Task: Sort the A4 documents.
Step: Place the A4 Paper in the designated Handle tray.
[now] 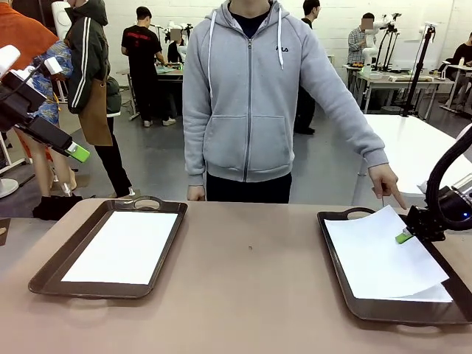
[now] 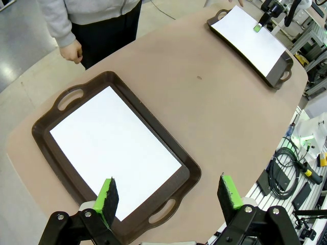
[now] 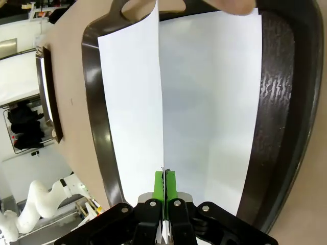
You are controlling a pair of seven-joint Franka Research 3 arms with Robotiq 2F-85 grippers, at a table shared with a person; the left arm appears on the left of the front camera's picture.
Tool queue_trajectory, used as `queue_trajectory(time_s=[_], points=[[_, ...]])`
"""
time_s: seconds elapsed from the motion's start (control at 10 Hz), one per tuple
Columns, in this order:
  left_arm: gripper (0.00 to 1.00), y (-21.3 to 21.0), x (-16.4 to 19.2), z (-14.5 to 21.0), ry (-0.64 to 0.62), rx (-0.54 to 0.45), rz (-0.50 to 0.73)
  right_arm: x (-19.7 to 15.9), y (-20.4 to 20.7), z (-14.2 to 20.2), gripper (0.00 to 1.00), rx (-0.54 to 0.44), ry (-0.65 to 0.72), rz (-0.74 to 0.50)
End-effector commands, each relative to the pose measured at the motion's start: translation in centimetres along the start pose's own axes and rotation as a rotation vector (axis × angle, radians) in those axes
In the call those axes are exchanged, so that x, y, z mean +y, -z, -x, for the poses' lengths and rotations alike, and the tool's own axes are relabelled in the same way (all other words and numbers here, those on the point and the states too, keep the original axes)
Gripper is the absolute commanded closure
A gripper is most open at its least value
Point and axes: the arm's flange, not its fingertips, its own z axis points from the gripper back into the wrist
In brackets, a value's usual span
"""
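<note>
Two trays (image 1: pixel 44 274) (image 1: pixel 335 254), three A4 sheets (image 1: pixel 125 247) (image 1: pixel 369 254) (image 1: pixel 435 293); right fingers (image 1: pixel 403 237) clamped on one, left fingers (image 2: pixel 168 196) apart.

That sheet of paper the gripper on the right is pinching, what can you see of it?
The top sheet is plain white, blank, thin A4 paper. The right gripper is shut on its edge, lifting that side so the sheet curls above another sheet lying flat in the dark brown tray. A person's finger points down beside its far corner.

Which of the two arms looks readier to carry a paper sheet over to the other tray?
The right. Its pincer is shut on the top white paper sheet in the dark brown tray, lifting its edge. The left pincer hangs open off the table.
</note>
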Motion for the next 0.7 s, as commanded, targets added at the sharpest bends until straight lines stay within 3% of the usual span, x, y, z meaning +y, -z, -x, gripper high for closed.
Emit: queue_trajectory(time_s=[0.0, 0.2, 0.3, 0.6], points=[[0.0, 0.0, -0.1, 0.1, 0.0, -0.002, 0.003, 0.2, 0.6, 0.5, 0.99, -0.02, 0.021, 0.023], [0.0, 0.0, -0.1, 0.1, 0.0, -0.002, 0.003, 0.3, 0.4, 0.5, 0.99, -0.019, 0.02, 0.031], [0.0, 0.0, -0.1, 0.1, 0.0, -0.002, 0.003, 0.5, 0.1, 0.4, 0.86, -0.024, 0.018, 0.032], [0.0, 0.0, -0.1, 0.1, 0.0, -0.002, 0.003, 1.3, -1.1, 0.5, 0.61, -0.038, -0.002, 0.057]])
